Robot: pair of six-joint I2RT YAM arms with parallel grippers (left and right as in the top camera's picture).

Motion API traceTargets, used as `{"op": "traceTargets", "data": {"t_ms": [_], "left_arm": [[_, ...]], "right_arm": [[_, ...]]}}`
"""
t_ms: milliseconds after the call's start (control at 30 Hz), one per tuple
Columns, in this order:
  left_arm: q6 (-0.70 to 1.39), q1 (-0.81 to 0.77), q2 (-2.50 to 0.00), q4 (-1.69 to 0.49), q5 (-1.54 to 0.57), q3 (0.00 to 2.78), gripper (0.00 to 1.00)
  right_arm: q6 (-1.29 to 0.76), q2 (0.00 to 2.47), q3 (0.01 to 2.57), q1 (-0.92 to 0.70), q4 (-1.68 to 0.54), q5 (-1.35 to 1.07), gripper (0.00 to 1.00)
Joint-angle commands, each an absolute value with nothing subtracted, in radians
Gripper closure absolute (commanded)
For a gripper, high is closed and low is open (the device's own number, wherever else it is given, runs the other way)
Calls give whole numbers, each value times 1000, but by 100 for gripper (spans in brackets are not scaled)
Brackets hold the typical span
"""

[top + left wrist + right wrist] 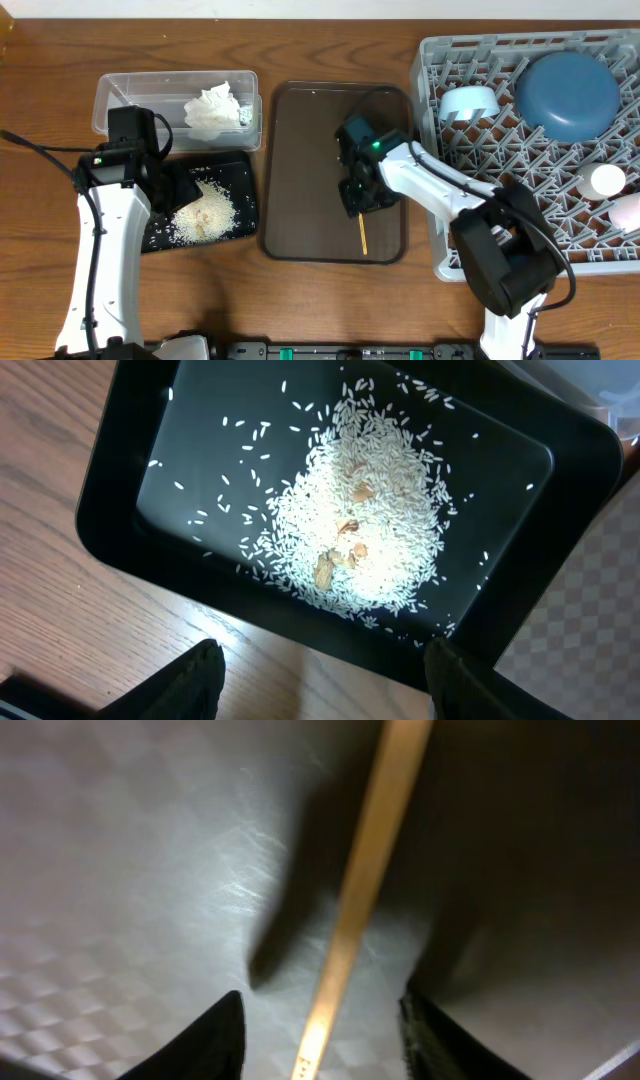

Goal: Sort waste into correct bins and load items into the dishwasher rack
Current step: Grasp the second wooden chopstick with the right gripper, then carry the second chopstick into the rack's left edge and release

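Crumpled white paper (213, 108) lies in the clear tub (120, 95). A heap of rice grains (203, 212) (360, 520) lies in the black tray (240, 175) (110, 510). My left gripper (172, 187) (320, 670) hangs open over that tray's edge and holds nothing. On the brown tray lies a wooden chopstick (361, 232) (366, 870). My right gripper (358, 195) (320, 1020) is low over it, jaws apart on either side with gaps. The grey rack (450, 240) holds the dark blue bowl (567, 95), the light-blue bowl (468, 103) and two white cups (605, 180) (628, 212).
The brown serving tray (300, 170) sits between the black tray and the rack. Bare wooden table (40, 230) lies to the left and along the front edge.
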State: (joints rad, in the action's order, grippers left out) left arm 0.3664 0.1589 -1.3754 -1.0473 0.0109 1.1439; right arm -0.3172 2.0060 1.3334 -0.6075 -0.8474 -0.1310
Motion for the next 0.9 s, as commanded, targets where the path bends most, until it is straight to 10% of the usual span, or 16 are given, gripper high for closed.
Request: {"op": "traceTargets", "data": {"t_ms": [0,333,867], "left_arm": [[373,162,-1371,-1050,26,1150,32],[373,162,-1371,-1050,26,1150,32],[373,162,-1371,-1050,26,1150,32]], "right_arm": [[-389,2026,1341,-633,-862,-32,60],[-389,2025,1341,-639,-883,-13,98],[-282,1611,1365,-453,-913,14,98]]}}
